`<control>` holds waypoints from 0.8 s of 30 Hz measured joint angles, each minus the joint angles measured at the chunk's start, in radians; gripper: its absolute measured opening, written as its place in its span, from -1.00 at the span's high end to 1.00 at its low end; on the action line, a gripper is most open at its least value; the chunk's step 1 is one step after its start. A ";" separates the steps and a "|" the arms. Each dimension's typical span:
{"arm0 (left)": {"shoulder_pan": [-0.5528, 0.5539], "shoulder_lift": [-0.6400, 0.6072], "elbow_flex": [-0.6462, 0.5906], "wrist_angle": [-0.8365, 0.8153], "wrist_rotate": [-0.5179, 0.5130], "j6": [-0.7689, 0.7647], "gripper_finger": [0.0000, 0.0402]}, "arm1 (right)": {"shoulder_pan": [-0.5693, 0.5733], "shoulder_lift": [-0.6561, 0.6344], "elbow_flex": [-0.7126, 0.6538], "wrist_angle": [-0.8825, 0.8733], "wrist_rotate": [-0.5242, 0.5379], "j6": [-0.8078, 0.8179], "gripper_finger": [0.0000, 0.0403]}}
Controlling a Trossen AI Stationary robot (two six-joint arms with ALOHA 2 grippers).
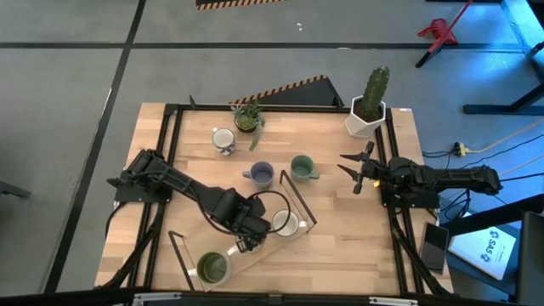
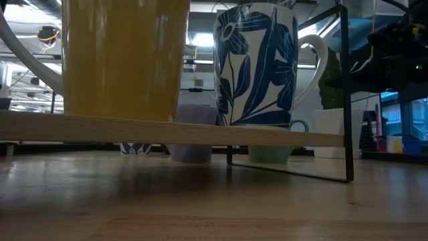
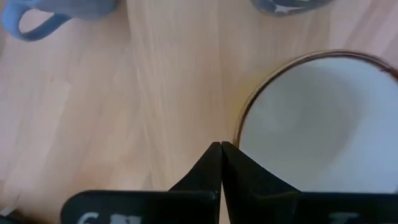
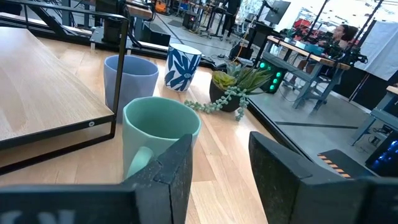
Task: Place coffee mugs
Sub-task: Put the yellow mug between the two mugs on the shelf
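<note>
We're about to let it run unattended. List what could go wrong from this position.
1. The left gripper is shut and sits right beside the white mug on the wooden rack; a sideways move could knock the mug off.
2. The rack's thin black frame stands up at the rack's two ends, so the arm might snag it.
3. The right gripper waits open near the teal mug; reaching in could bump it into the lavender mug.

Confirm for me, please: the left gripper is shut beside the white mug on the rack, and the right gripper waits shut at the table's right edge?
Not quite. The right gripper waits at the table's right edge, but its fingers stand open, as the right wrist view shows. The rest holds: the left gripper is shut beside the white mug on the rack.
</note>
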 joint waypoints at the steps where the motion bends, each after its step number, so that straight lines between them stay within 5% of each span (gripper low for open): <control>1: 0.000 0.000 0.000 0.007 0.000 0.005 1.00 | 0.000 0.000 0.000 0.000 0.000 0.000 0.29; 24: -0.002 0.000 0.000 0.093 0.032 0.038 1.00 | 0.000 0.000 0.000 0.000 0.000 0.000 0.29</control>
